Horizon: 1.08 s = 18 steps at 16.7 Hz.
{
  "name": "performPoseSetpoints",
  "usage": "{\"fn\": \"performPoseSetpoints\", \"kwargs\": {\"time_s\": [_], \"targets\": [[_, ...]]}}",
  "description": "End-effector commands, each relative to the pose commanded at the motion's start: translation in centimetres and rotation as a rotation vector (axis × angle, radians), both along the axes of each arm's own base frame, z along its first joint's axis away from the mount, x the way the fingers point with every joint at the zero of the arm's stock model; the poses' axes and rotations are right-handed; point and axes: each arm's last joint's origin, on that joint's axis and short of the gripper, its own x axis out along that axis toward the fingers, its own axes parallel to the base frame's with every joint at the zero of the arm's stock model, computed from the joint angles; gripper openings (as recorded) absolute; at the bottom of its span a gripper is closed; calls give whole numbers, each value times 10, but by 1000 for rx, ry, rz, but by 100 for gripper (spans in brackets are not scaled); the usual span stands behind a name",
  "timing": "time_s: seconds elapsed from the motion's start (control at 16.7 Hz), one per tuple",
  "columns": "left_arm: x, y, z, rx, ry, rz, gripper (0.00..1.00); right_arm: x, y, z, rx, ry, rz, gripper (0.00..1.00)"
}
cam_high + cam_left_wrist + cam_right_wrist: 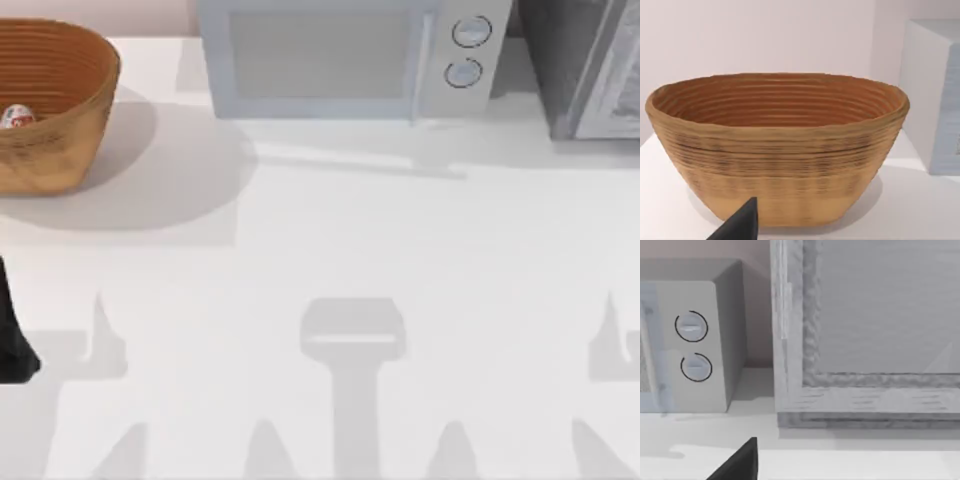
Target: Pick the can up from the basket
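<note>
White tabletop (330, 250) stretches plain and pale across the top view, crossed near its front edge by soft grey shadows of the two AgileX arms. At the near left edge of that view a black piece of the left arm (12, 335) juts into sight, well apart from the basket. One dark pointed fingertip of the left gripper (740, 225) shows in the left wrist view, hanging in front of the basket's outer wall and apart from it; whether that pincer is open or closed I cannot tell. A like dark fingertip of the right gripper (737, 462) shows in the right wrist view, over bare table in front of the grey appliances, and its state I cannot tell either. Farther back, in the far left corner of the table, sits the large round orange-brown woven wicker basket (75, 130), upright, its ribbed walls flaring to a wide rim. Inside it, low against the left part of the interior, lies the small white can with red markings (14, 117), partly cut off by the view's edge. Along the far edge, right of the basket, stands a pale grey boxy microwave with two round dials (340, 55), and beside it at the far right a darker grey textured cabinet (590, 70).
</note>
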Motion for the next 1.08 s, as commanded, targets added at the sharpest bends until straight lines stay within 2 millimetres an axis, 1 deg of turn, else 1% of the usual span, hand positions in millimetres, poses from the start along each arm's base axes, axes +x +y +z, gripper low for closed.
{"fn": "performPoseSetpoints", "kwargs": {"time_s": [0.18, 0.3, 0.48, 0.66, 0.78, 0.84, 0.96, 1.08], "targets": [[0, 0, 2, 0, 3, 0, 100, 0, 0, 0, 0, 0, 0, 100], [0, 0, 12, 2, 22, 1, 100, 0, 0, 0, 0, 0, 0, 100], [3, 1, 43, 8, 87, 5, 100, 0, 0, 0, 0, 0, 0, 100], [16, 3, 87, 16, 194, 9, 100, 0, 0, 0, 0, 0, 0, 100], [33, 6, 120, 20, 283, 11, 100, 0, 0, 0, 0, 0, 0, 100], [45, 7, 136, 22, 334, 11, 100, 0, 0, 0, 0, 0, 0, 100], [74, 11, 166, 25, 440, 10, 100, 0, 0, 0, 0, 0, 0, 100], [111, 16, 191, 25, 553, 7, 100, 0, 0, 0, 0, 0, 0, 100]]}}
